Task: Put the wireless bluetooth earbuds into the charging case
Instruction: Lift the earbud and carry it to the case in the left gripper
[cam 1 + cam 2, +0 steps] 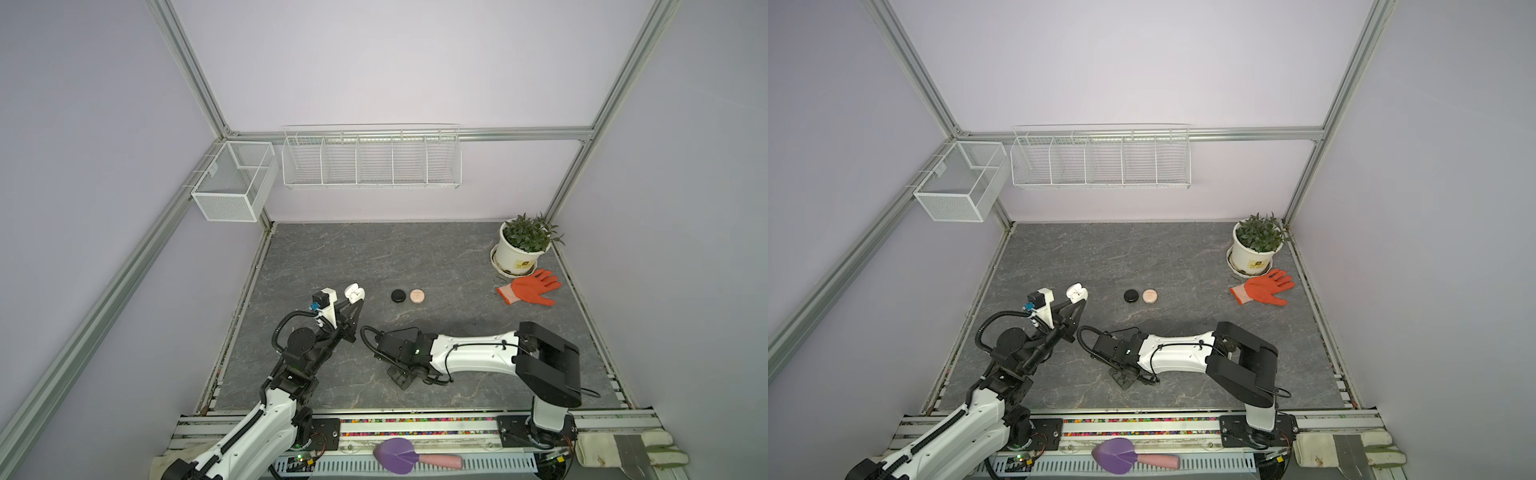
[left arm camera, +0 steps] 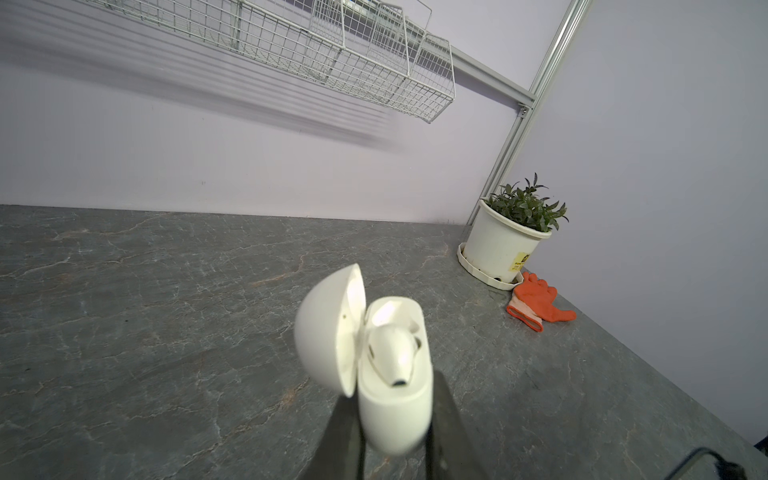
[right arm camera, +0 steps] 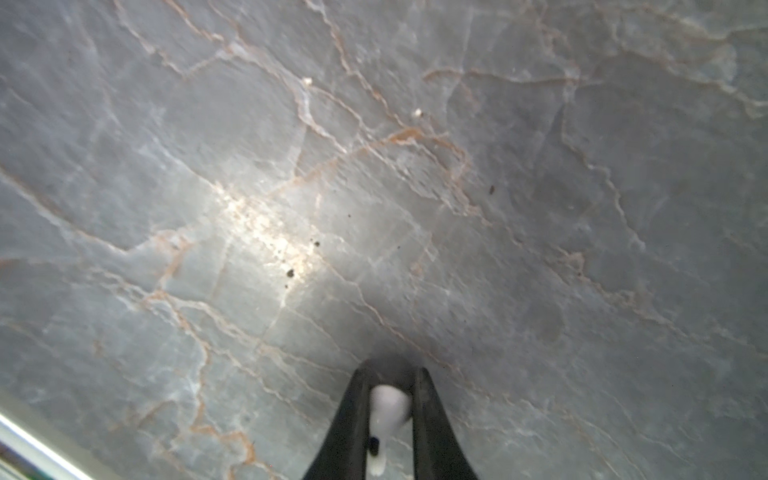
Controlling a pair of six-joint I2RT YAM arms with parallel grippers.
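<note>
White plastic charging case (image 2: 392,419), lid flipped open, pinched at its base in the left gripper (image 1: 354,302) and held up off the grey marbled tabletop (image 3: 540,208). One white stemmed earbud (image 2: 395,353) seated inside. Over to the right gripper (image 3: 393,376): down low, clamped narrow on a second white earbud (image 3: 388,407), bulb toward the fingertips, well apart from the case. Beyond, black round case (image 1: 398,295) just beside pale pink round case (image 1: 417,296).

yellow label (image 2: 524,258) on plant pot (image 2: 496,243), print too small to read
</note>
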